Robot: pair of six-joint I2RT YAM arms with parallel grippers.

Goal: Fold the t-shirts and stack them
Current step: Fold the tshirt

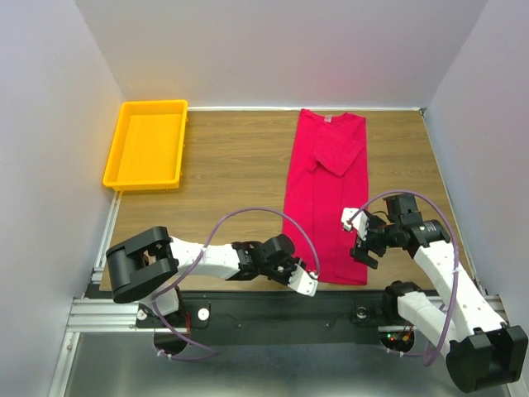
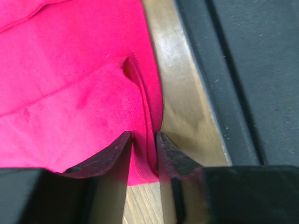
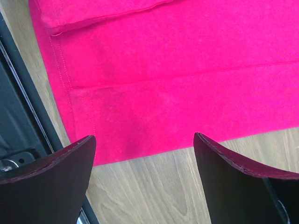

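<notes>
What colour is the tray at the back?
The tray is yellow, clearest in the top external view.

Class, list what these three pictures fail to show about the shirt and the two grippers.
Top view: print on the label of the shirt, too small.
Left wrist view: how many cloth layers the left gripper pinches, hidden between its fingers.
Top view: the left fingertips, covered by the wrist.
Right wrist view: most of the shirt, cut off by the edges; also whether the right gripper touches it.

T-shirt (image 1: 318, 207) soft matt red cloth, stitched hems; table (image 1: 231, 165) smooth wood-grain; tray (image 1: 149, 145) glossy yellow plastic.
</notes>
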